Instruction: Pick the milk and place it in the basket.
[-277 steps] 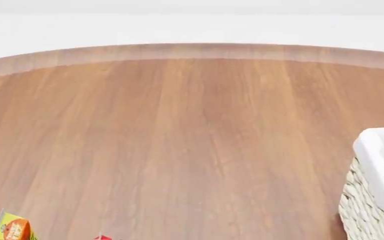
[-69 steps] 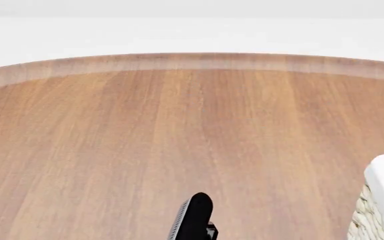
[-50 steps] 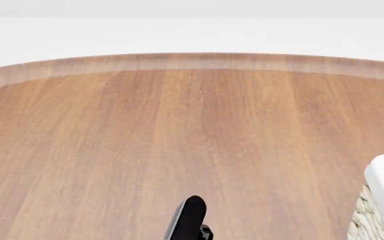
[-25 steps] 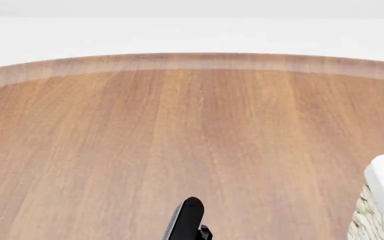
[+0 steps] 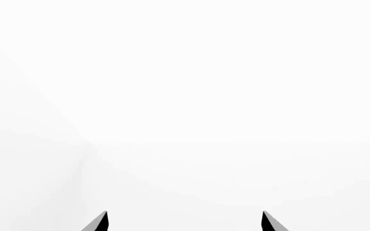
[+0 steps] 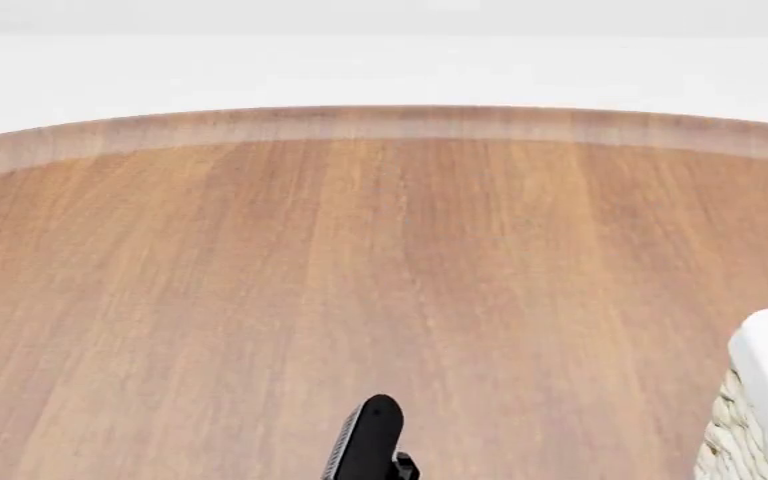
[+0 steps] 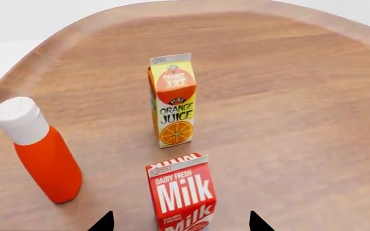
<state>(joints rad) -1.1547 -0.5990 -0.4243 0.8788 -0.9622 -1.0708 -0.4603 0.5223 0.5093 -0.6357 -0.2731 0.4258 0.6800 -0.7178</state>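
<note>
Upright red-topped milk [image 7: 181,197] carton, white "Milk" lettering, on wood.

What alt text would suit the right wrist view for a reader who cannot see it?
A red-topped gable milk carton stands upright on a round wooden table, lined up between the right gripper's open dark fingertips. Beyond it stands an orange-and-yellow juice carton, with an orange white-capped bottle apart from both.

Bare simulated scene, round wooden table [image 6: 357,260], blank white surroundings, grocery cartons, no room features
</note>
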